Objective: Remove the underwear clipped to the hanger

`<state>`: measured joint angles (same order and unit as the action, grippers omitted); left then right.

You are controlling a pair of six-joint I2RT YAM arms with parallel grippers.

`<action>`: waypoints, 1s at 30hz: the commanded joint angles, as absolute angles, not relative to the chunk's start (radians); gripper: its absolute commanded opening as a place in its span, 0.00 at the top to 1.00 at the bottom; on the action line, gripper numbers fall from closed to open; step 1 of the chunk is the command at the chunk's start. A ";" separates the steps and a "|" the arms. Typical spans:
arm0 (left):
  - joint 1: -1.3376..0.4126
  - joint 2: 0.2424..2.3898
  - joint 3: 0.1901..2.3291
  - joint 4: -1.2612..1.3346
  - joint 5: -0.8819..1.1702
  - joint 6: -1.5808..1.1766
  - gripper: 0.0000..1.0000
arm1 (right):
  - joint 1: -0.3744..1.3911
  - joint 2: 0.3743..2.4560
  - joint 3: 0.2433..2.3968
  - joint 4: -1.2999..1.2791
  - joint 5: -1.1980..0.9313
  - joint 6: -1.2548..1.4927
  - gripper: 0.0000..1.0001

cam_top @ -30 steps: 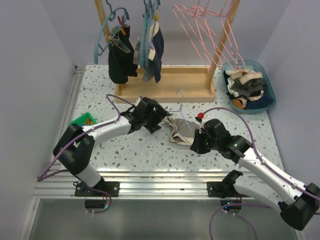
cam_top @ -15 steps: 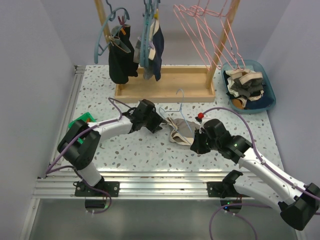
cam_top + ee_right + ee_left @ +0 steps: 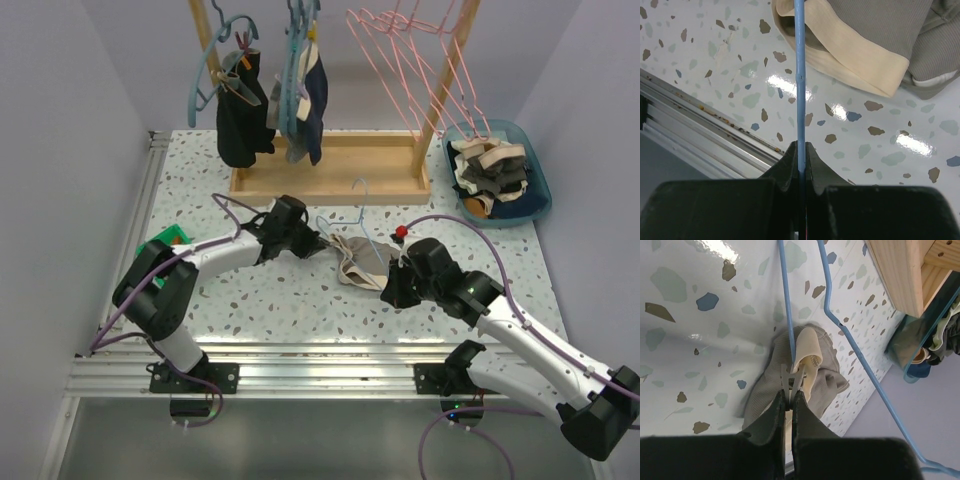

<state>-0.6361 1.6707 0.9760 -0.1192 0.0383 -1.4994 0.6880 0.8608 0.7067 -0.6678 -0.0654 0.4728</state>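
Note:
The grey-beige underwear with a cream waistband lies crumpled on the speckled table, clipped to a blue wire hanger that is held up above the table. In the left wrist view my left gripper is shut on the metal clip that pins the underwear to the hanger wire. My right gripper is shut on the hanger's blue wire, with the underwear just beyond it. Seen from above, the left gripper is at the garment's left edge and the right gripper at its near right.
A wooden rack stands at the back with dark clothes on hangers and several pink hangers. A blue bin of clothes sits at the back right. A green item lies at the left edge.
The left gripper has gone from open to shut, closing on the clip at the underwear's left edge. The right arm has stayed still on the hanger wire.

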 commanded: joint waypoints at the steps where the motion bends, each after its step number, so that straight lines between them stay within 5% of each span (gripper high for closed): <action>1: -0.630 1.596 0.979 -0.106 0.018 -1.474 1.00 | 0.686 0.850 0.727 -0.658 -0.031 0.492 1.00; 13: -0.542 1.312 0.896 -0.268 0.028 -1.419 1.00 | 0.687 0.859 0.729 -0.663 0.017 0.518 1.00; 21: -0.108 0.872 0.819 -0.695 -0.107 -1.100 1.00 | 0.684 0.796 0.716 -0.673 0.003 0.538 1.00; 30: 0.202 0.896 0.798 -0.836 -0.178 -0.845 1.00 | 0.686 0.730 0.736 -0.756 0.003 0.540 1.00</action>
